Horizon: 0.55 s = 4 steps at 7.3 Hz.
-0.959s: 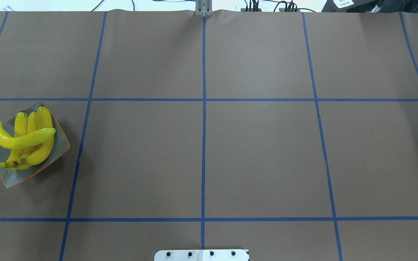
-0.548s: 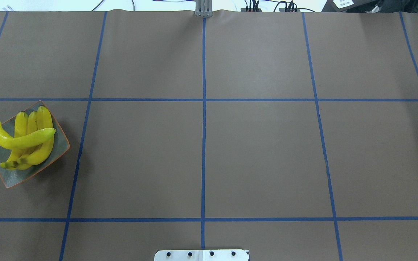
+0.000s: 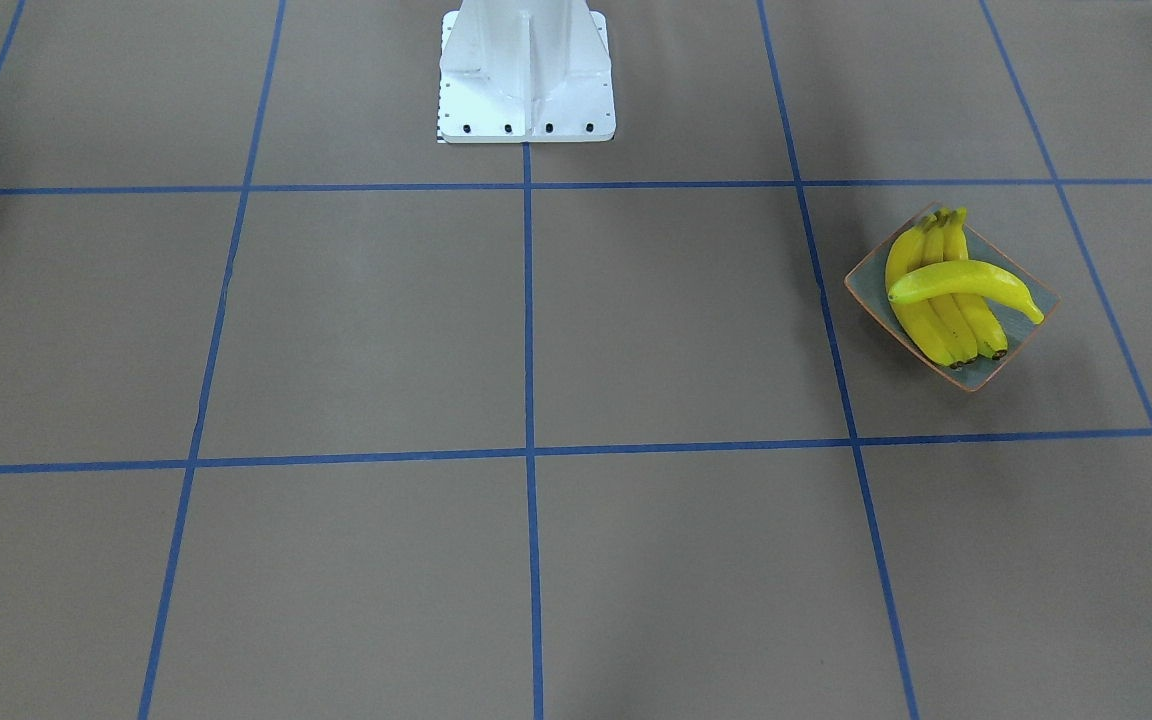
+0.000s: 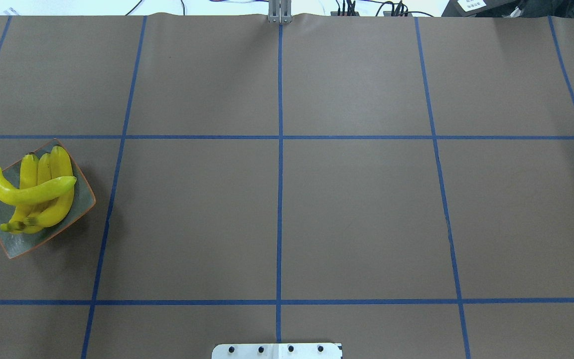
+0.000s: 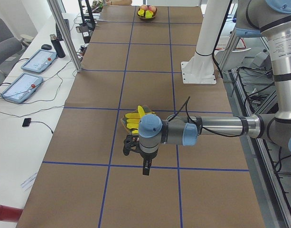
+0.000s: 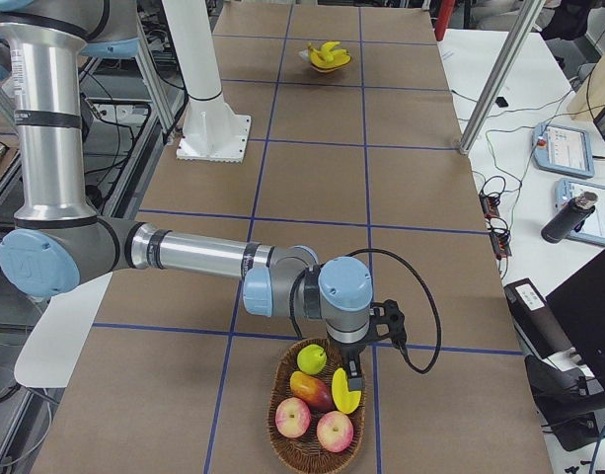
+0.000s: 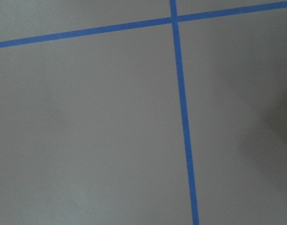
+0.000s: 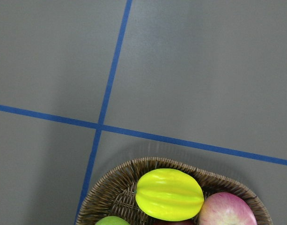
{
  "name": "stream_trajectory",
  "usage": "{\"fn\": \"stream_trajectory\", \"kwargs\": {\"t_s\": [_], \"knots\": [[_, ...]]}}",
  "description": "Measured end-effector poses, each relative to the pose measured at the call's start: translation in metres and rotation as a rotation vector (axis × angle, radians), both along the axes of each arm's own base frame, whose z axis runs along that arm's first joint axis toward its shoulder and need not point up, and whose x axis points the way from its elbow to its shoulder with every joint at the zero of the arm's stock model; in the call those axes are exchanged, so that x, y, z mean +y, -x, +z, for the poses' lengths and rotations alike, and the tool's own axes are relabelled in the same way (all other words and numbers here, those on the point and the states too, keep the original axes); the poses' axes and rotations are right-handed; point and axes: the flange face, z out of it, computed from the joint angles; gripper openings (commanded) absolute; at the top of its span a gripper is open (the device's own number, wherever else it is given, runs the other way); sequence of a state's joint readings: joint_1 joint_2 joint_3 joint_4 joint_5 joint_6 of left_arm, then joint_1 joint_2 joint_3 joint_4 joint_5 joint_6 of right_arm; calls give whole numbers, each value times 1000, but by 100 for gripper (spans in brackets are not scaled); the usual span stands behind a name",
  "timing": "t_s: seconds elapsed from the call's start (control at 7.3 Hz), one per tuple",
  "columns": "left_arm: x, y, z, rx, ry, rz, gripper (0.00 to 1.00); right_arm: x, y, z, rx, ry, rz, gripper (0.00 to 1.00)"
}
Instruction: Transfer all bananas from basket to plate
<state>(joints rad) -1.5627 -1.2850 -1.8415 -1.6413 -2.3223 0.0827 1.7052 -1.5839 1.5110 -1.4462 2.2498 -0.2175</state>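
Note:
Several yellow bananas [image 4: 35, 192] lie piled on the small grey-green plate [image 4: 17, 244] with the orange rim, at the table's left side; one banana lies across the others. They also show in the front-facing view [image 3: 946, 295] and the exterior left view [image 5: 136, 118]. My left gripper [image 5: 145, 169] hangs over the table just beside the plate; I cannot tell whether it is open or shut. My right gripper [image 6: 353, 378] hangs over the wicker basket [image 6: 282, 439], and I cannot tell its state either. No banana shows in the basket.
The basket holds apples [image 6: 332, 430], a yellow star fruit [image 8: 169, 194] and a green fruit [image 6: 313, 357]. The white robot base [image 4: 277, 350] stands at the table's near edge. Brown paper with blue tape lines covers the table. Tablets and cables lie on a side desk.

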Motion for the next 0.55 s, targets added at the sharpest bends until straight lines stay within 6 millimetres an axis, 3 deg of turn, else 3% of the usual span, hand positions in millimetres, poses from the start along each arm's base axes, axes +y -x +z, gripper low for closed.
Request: {"fn": "stream_trajectory", "kwargs": {"t_s": [0.27,0.55], "knots": [[1,0,-5,13,-12,3,100,2,4,0,-10,19,19,100],[2,0,-5,15,-12,2,100,-6,25,-13,-29,54,50,100]]}}
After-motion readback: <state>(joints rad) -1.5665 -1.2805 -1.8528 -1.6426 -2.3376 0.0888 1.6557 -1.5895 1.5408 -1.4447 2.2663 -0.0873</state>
